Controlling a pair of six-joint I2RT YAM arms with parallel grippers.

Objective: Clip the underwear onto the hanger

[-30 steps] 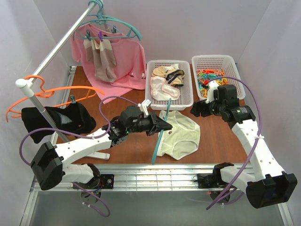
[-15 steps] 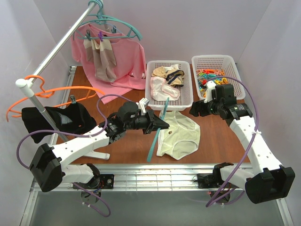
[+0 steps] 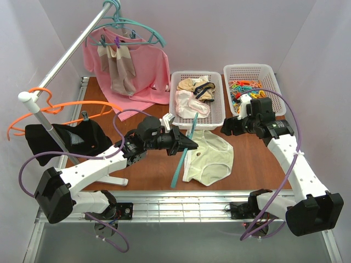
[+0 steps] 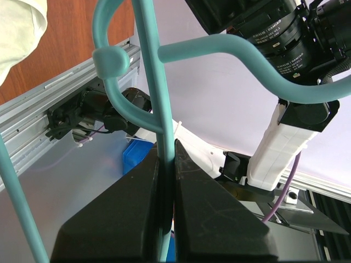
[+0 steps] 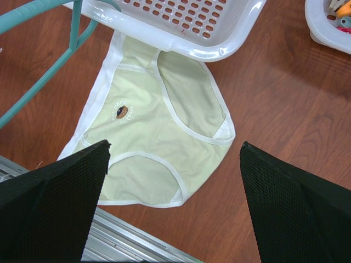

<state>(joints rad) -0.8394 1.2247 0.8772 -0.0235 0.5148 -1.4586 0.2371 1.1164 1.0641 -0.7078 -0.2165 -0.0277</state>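
Note:
The underwear, pale cream-yellow briefs with white edging, lies flat on the wooden table near the front edge. It also shows in the right wrist view and at the top left of the left wrist view. My left gripper is shut on a thin arm of the teal hanger, which is held over the briefs' left edge. The jaws pinch that bar tightly at the left gripper. My right gripper hovers open above the briefs, right gripper empty, with the hanger at its left.
A white basket behind the briefs holds pink-and-white and beige-and-black garments. A second basket at the back right holds coloured clips. A rail on the left carries another teal hanger, pink cloth and an orange hanger; a black garment hangs clipped to the orange one.
The left arm has drawn back slightly to the left with the hanger, and the right arm has shifted a little. Both have barely moved in the last half second.

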